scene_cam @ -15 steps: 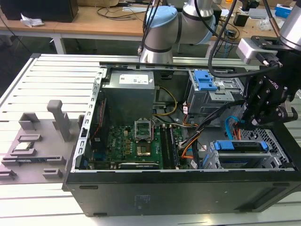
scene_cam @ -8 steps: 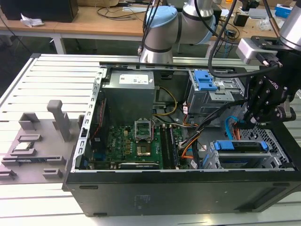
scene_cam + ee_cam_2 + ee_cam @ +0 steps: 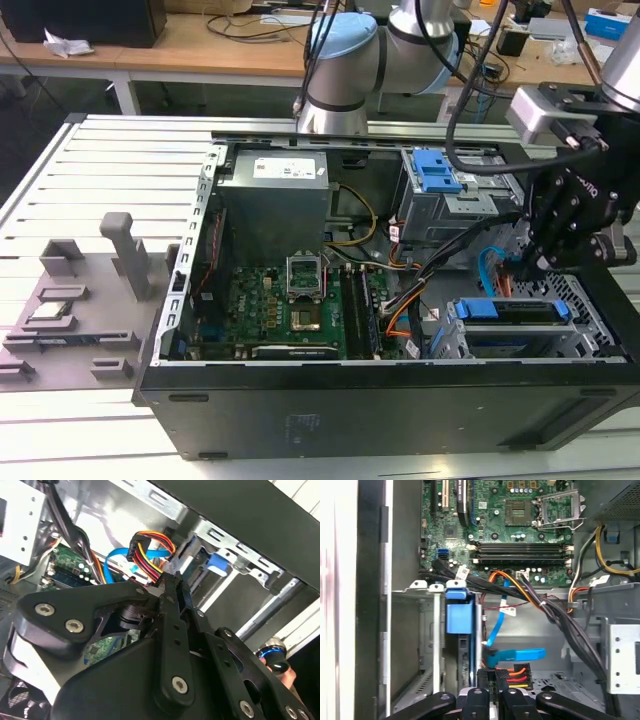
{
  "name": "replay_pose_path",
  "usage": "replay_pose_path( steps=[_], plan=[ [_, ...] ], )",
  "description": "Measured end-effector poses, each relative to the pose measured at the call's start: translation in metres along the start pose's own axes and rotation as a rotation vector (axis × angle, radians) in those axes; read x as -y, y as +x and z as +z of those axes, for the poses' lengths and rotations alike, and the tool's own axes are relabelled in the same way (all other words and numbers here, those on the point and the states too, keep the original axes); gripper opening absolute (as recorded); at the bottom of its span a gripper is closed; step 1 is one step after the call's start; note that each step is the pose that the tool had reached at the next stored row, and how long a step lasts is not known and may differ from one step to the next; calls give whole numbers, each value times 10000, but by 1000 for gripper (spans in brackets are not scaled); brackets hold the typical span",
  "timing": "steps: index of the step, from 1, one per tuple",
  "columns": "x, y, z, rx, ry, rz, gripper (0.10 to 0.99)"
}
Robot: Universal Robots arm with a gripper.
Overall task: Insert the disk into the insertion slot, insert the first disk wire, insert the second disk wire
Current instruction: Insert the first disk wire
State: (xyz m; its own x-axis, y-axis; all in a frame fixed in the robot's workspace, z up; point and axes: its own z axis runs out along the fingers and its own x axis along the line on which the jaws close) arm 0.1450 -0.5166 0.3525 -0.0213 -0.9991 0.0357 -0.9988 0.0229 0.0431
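Note:
The disk, in its blue carrier, sits in the insertion slot, the low silver cage at the case's front right corner; in the first wrist view the disk shows edge-on. My gripper hangs just behind the disk. In both wrist views the gripper is shut on the black plug of the first disk wire, whose orange, red and yellow strands fan out from the fingertips. The second disk wire, a light-blue flat cable, loops right beside the plug.
A taller grey cage with blue tabs stands behind the gripper. Thick black cable bundles cross from the motherboard toward the drive bays. The power supply fills the back corner. Grey fixtures lie on the table outside the case.

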Motion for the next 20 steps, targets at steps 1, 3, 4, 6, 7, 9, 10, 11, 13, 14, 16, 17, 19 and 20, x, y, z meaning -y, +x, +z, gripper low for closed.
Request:
replay_pose_path(
  steps=[1,3,4,6,7,9,10,11,13,14,16,17,19,20],
  plan=[
    [1,43,4,-9,1,1,169],
    [10,122,30,-9,0,2,169],
    [23,139,51,-7,0,1,169],
    [54,144,88,-9,1,1,169],
    [59,145,91,-11,0,1,169],
    [71,146,100,-9,0,1,169],
    [73,146,106,-10,1,2,169],
    [74,147,109,-11,0,3,169],
    [75,152,121,-12,1,1,169],
    [75,154,124,-10,0,1,169],
    [75,155,121,-10,0,1,169],
    [75,156,114,-6,0,1,169],
    [74,157,97,-10,0,1,169],
    [74,157,96,-12,0,2,169]
  ],
)
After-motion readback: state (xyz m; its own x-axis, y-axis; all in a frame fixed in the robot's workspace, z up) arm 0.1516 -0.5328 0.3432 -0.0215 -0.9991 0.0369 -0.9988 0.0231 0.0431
